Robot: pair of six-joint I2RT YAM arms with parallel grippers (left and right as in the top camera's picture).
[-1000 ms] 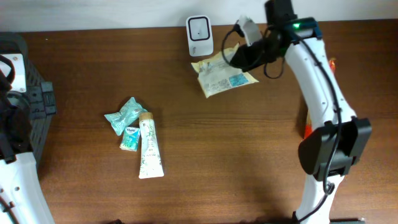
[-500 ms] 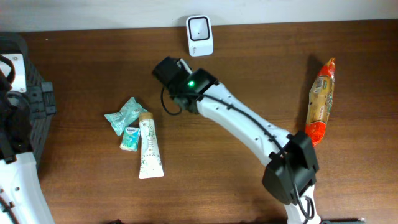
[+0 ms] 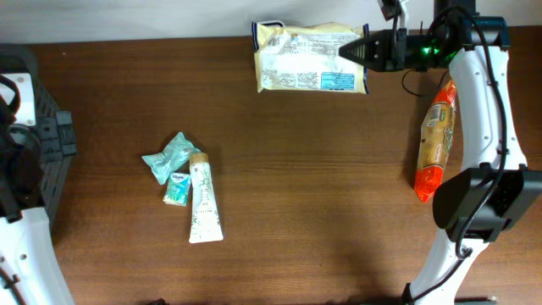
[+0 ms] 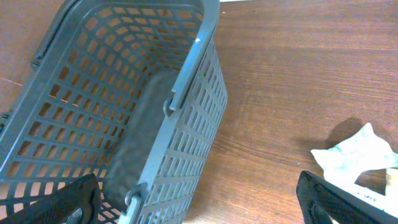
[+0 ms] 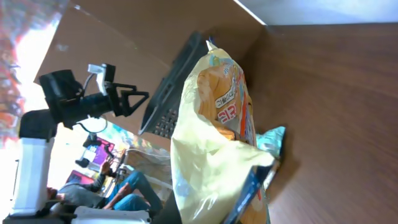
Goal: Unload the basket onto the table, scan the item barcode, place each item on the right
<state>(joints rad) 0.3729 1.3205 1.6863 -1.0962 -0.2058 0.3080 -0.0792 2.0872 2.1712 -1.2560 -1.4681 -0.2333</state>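
Snack bag (image 3: 309, 58): a flat, pillow-shaped pouch of pale yellow glossy film, creased and crinkled, with crimped seams at both short ends. The face turned to the overhead camera carries fine dark print and a blue label panel (image 3: 337, 80) near its lower right corner. The bag sits at the top centre of the overhead frame. Its long axis runs left to right, roughly parallel to the top edge. The right end is clamped in the right gripper (image 3: 362, 52), whose dark fingers are closed on the seam and point toward the left of the frame. The bag is held clear of the bench (image 3: 322, 212). In the right wrist view the bag (image 5: 211, 143) fills the centre, and its film is bulged and folded. The bench is smooth brown wood with a horizontal grain. The left gripper (image 4: 198, 186) has its fingers spread wide apart and holds nothing. It hangs beside a grey plastic basket (image 4: 186, 93) with lattice walls and a solid rim. At centre left of the overhead frame lie three items: a crumpled teal packet (image 3: 169, 154), a small teal sachet (image 3: 177, 188) and a white tube (image 3: 203, 203) with a tan cap, its long axis near vertical in the frame. The sachet lies just beside the tube. At right lies a long, sausage-shaped orange-red snack pack (image 3: 436, 135), well apart from the bag.
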